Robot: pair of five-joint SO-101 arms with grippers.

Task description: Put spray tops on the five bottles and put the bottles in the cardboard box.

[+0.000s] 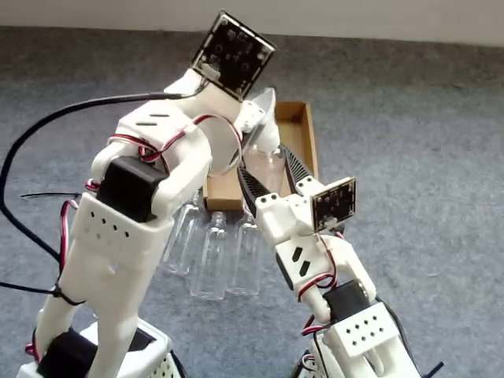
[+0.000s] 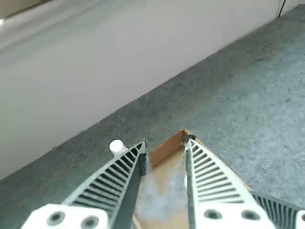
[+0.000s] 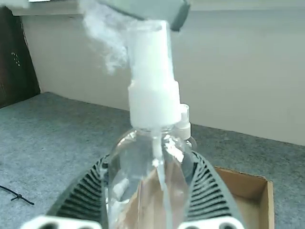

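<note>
— Two sets of jaws on one bottle, am I reading that right?

— Yes. The left arm's jaws [image 2: 165, 143] stand a narrow gap apart. They have closed from above on the head of the white plastic spray top [image 3: 152, 90], which shows as a pale blur between them. The right arm's jaws [image 1: 266, 165] are spread to the width of the clear round plastic bottle [image 3: 143, 186] and clamp its body upright. Its neck and top rise well above their tips.

— So which step is this?

— Seating a top, I'd judge. The collar sits down on the neck with the dip tube inside the bottle, though I cannot tell whether it is tight. Next, the left jaws need to finish the fit, let go and lift straight up. The right jaws can then carry the bottle to the brown cardboard box [image 1: 309, 134], which lies just beyond and below both sets of tips.

— And room to move?

— It is tight to the left, where three more clear bottles [image 1: 213, 256], seemingly without tops, cluster just beside the right jaws, under the left arm. The box wall is near the tips, so lowering must clear its rim. The open grey carpeted bench [image 1: 409, 157] lies to the right of the right jaws, which looks the safest side for backing off.
</note>
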